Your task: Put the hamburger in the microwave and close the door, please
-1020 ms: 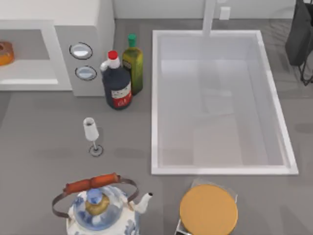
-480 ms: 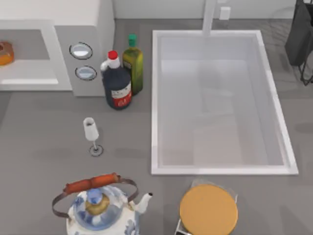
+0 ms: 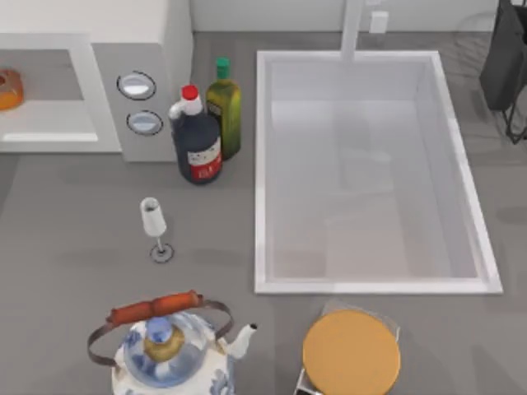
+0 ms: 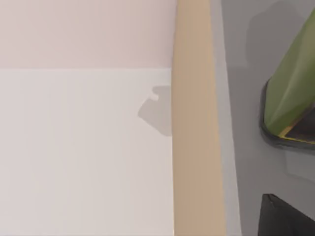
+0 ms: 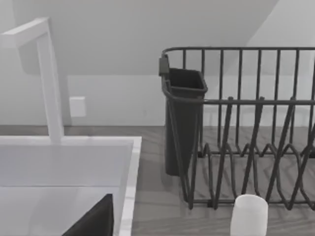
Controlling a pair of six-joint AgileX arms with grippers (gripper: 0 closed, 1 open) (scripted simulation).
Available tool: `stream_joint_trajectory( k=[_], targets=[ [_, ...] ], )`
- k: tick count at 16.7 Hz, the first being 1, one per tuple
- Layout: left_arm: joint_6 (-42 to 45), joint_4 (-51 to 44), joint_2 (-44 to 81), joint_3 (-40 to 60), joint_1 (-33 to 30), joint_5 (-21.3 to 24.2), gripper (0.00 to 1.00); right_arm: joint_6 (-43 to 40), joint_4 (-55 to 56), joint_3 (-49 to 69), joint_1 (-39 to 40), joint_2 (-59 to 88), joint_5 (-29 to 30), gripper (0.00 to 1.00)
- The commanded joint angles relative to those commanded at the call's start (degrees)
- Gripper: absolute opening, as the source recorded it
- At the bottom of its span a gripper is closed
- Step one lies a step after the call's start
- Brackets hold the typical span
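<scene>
Seen from above, a grey table (image 3: 74,214) holds a white microwave (image 3: 156,49) at the far left, its cavity showing and its grey panel carrying two round dials (image 3: 137,85). The hamburger (image 3: 8,89) sits inside the cavity, at the left edge of the top view, on the white cavity floor. Just right of the microwave stand a dark sauce bottle (image 3: 196,140) with a red cap and a green oil bottle (image 3: 224,109), touching or nearly touching each other. A large white sink (image 3: 262,164) fills the middle and right of the table; its basin holds nothing visible. A small white goblet (image 3: 154,227) stands upright near the table's middle left. At the near edge are a blue-and-white teapot (image 3: 169,354) and a flat tan-orange disc (image 3: 352,352). A dark dish rack (image 5: 246,147) with a cutlery holder stands at the far right, with a white cup (image 5: 250,214) before it. Neither gripper's fingers can be made out, so their state cannot be told.
</scene>
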Motion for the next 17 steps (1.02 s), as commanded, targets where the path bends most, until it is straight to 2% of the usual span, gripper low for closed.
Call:
stream_joint_trajectory(
  k=[8,17],
  targets=[
    [-2.3,0.6,-6.3,-2.4,-1.3,-0.8,0.0,0.0,0.0,0.0,0.0,0.0,0.0,1.0],
    [-9.1,7.3,-18.7,-19.0,-8.3,-3.4,0.0,0.0,0.0,0.0,0.0,0.0,0.0,1.0]
  ],
)
